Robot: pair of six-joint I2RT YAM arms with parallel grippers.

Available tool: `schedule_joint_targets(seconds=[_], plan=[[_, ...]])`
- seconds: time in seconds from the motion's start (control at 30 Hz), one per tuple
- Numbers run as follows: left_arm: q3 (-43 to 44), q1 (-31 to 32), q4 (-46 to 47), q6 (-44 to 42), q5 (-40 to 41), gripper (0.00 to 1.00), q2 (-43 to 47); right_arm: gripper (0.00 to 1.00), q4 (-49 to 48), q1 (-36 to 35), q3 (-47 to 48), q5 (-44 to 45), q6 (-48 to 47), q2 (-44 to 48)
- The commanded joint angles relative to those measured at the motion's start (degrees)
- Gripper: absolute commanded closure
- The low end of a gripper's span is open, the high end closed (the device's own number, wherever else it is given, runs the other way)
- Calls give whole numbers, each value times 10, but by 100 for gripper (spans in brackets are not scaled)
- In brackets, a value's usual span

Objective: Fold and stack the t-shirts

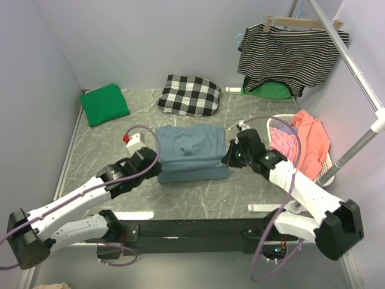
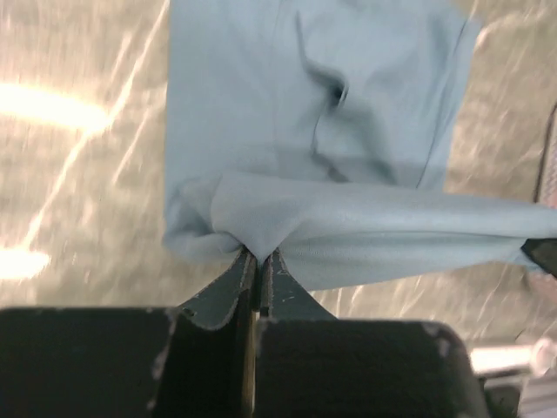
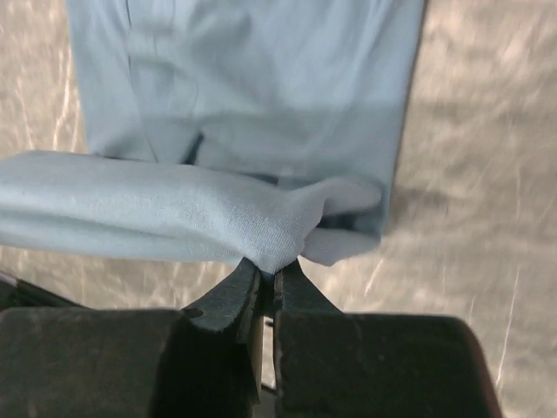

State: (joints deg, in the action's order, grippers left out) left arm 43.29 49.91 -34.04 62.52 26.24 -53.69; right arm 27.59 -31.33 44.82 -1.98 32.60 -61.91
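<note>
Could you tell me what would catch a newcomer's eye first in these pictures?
The slate-blue t-shirt in the middle of the table draws the eye first, its near edge pinched by the left claw and the right claw, one at each corner. Next come the folded green t-shirt in the far left corner and the striped top hanging at the far right.
</note>
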Motion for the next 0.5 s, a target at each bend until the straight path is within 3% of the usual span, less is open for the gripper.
schedule_joint_targets(seconds=[0.0,0.2,0.47], plan=[[10,-83,110,-105,-17,98,-34,100,-54,50,69,-14,-63,-55],[64,-173,208,-178,-79,99,-176,100,-78,88,171,-59,-100,-194],[170,-282,267,-244,-140,99,-337,100,-82,124,317,-104,-120,-366]])
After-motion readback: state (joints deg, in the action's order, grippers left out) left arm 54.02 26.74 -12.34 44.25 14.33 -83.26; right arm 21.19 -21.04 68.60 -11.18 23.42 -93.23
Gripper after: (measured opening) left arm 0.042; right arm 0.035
